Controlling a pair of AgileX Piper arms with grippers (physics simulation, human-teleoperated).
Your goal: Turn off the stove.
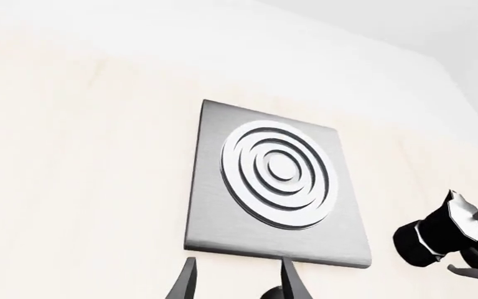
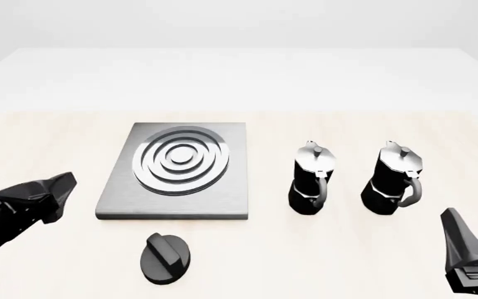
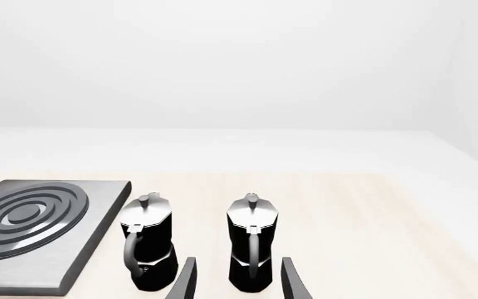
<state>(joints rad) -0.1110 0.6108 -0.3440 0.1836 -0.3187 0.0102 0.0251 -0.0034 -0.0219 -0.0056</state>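
Knob (image 2: 167, 257) just beside stove (image 2: 175, 206)

Right gripper (image 3: 237, 281): two dark fingertips (image 3: 187, 279) at the frame's lower edge, spread apart, nothing between them at the tips. Two black-and-silver moka pots stand upright on the pale wooden table (image 3: 388, 224), side by side with a gap between. The right moka pot (image 3: 251, 249) sits ahead of the finger gap (handle facing the camera). The left moka pot (image 3: 149, 243) is just outside the fingers, close beside the stove (image 3: 35, 233), not touching it as far as I can tell. Stove slab is grey brushed metal with raised concentric rings (image 3: 25, 215), partly cut off by the frame. Plain white backdrop.
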